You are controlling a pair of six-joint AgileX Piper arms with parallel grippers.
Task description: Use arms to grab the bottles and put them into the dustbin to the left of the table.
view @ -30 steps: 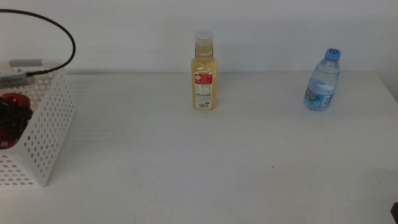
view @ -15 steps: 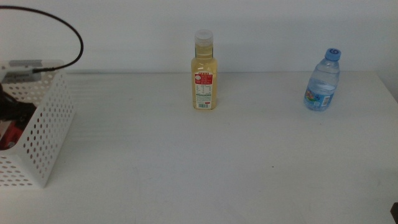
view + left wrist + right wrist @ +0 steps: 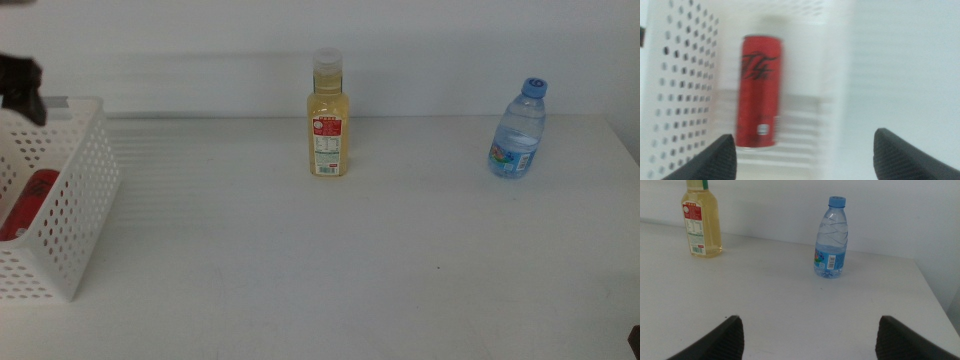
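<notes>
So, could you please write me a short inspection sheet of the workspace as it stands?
Surface: white table, matte.
Job's things: red can lying in the dustbin; yellow bottle and water bottle upright on the table, apart.
Clutter: nothing seen.
Grippers: left gripper above the dustbin, jaws open, empty; right gripper waits at the table's near right, jaws open.
Cables: nothing seen.
Surroundings: plain white wall.

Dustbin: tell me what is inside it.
A red can lies on its side on the floor of the dustbin. Nothing else shows inside, though the perforated wall hides part of the interior in the middle view.
</notes>
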